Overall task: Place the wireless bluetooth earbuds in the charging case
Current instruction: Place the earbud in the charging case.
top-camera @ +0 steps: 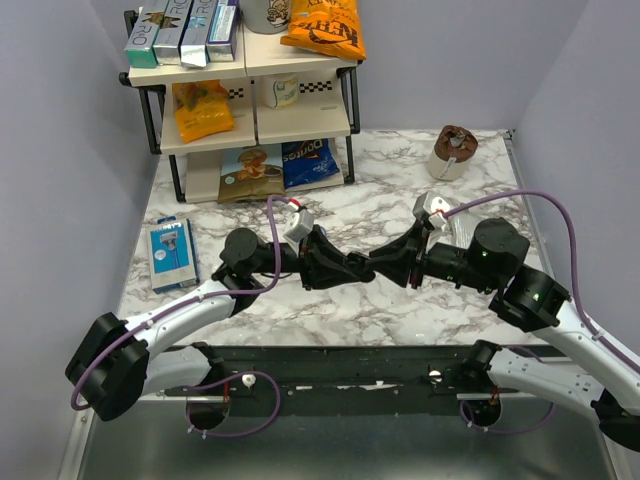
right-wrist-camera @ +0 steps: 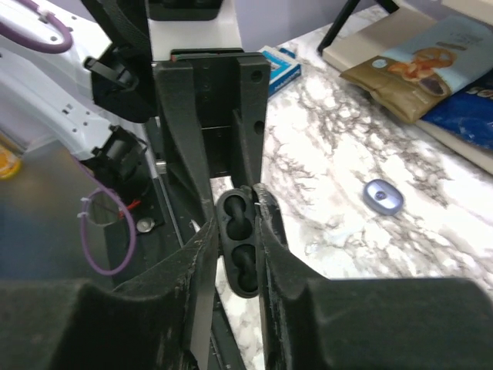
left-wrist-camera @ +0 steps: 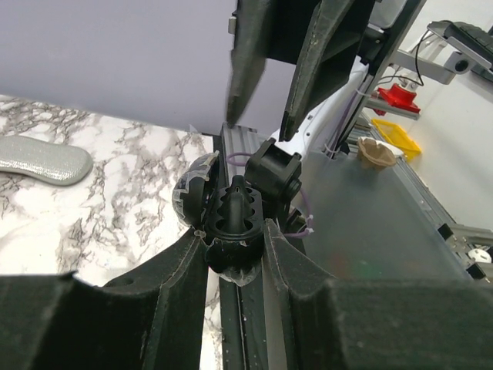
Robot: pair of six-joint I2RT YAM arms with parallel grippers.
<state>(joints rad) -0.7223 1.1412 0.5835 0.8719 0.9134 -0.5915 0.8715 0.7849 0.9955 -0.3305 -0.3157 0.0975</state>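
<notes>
Clamping the case (left-wrist-camera: 235, 212) by its lower sides, the left gripper (left-wrist-camera: 235, 235) is closed tight on the black shell, with a cloudy rounded flap jutting off the shell's left side in the left wrist view. The right gripper (left-wrist-camera: 260, 123) faces it tip to tip, with its jaws standing partly apart. From the left wrist its fingertips (left-wrist-camera: 231, 108) end short of the case with bare wall showing between them. From its own wrist the fingers flank the case closely, so contact cannot be judged. The earbuds cannot be told from the case. The right wrist view shows two glossy black rounded wells stacked in the case's face, and whether they are filled or empty is unclear. In the top view the two grippers meet nose to nose above the near middle of the marble table (top-camera: 400, 200), and the case is hidden between them. A lilac pod (right-wrist-camera: 384, 196) lies on the marble, well apart from both grippers. A blue box (top-camera: 172, 255) sits at the left edge. A snack rack (top-camera: 352, 100) stands at the far left corner.
</notes>
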